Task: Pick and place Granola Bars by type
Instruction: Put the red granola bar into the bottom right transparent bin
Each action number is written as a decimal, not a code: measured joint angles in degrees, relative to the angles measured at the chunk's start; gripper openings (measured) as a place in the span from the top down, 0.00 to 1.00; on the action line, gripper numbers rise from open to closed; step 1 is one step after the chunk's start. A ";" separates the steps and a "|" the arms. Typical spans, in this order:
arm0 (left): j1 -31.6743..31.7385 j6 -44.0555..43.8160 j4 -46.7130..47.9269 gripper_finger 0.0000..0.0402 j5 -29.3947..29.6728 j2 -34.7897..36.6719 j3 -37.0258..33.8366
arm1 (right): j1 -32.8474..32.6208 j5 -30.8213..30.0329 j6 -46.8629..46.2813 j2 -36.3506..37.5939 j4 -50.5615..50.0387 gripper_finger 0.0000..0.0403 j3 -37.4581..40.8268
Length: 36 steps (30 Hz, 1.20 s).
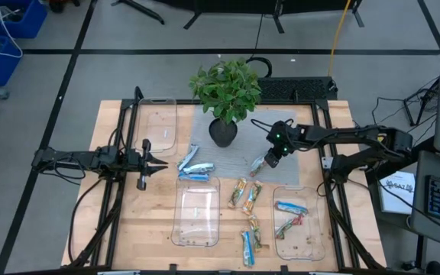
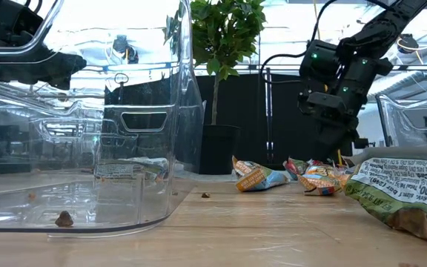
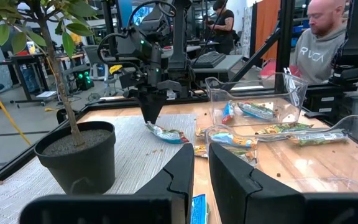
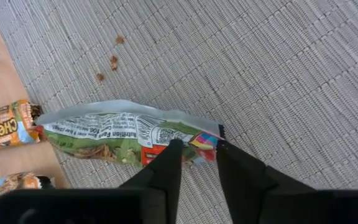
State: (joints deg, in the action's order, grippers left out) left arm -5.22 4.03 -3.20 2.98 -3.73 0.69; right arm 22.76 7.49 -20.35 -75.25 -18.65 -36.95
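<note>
My right gripper [image 1: 268, 160] [image 4: 199, 152] points down over the grey mat [image 1: 239, 149], closing on one end of a green-yellow-orange granola bar [image 1: 257, 164] [image 4: 117, 134]. My left gripper [image 1: 163, 163] [image 3: 202, 152] hovers part open near the table's left side and holds nothing. Three blue-white bars [image 1: 195, 169] lie just beyond its tips. Several green-orange bars [image 1: 244, 194] lie flat on the wood near the table's middle. A blue-white bar [image 1: 290, 206] and a red-blue bar [image 1: 288, 226] lie in the near-right clear tray [image 1: 314, 243]. My right gripper is closing on the bar's end with the red and blue corner [image 4: 205, 139] between its two fingers [image 4: 169, 163]. The fingers come from above, pointing down, and lie across the bar. The rest of the bar [image 3: 169, 134] lies on the grey mat.
A potted plant [image 1: 224, 131] stands on the mat's far part, close to my right gripper. Clear trays sit at the far left [image 1: 157, 122] and near middle [image 1: 197, 215]. Crumbs dot the mat [image 4: 112, 62]. People sit beyond the table in the left wrist view.
</note>
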 joint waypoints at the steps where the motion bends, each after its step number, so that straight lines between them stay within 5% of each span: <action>1: -0.01 0.00 -0.01 0.86 0.01 -0.01 0.00 | 0.00 0.04 0.29 -0.17 0.15 0.82 0.00; 7: 0.00 0.00 0.00 0.86 -0.01 -0.01 0.00 | 0.00 0.04 3.12 -0.45 1.05 0.99 0.00; 26: 0.01 0.00 0.00 0.86 -0.01 0.00 0.00 | -4.17 -6.15 6.09 5.73 5.50 1.00 0.00; 36: -0.01 0.00 -0.01 0.86 -0.01 -0.01 0.00 | -8.85 -2.50 -1.13 8.89 5.84 0.98 0.00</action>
State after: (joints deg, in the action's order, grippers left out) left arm -5.23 4.03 -3.21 2.96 -3.74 0.69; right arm 13.92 4.99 -21.48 -66.36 -12.81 -36.95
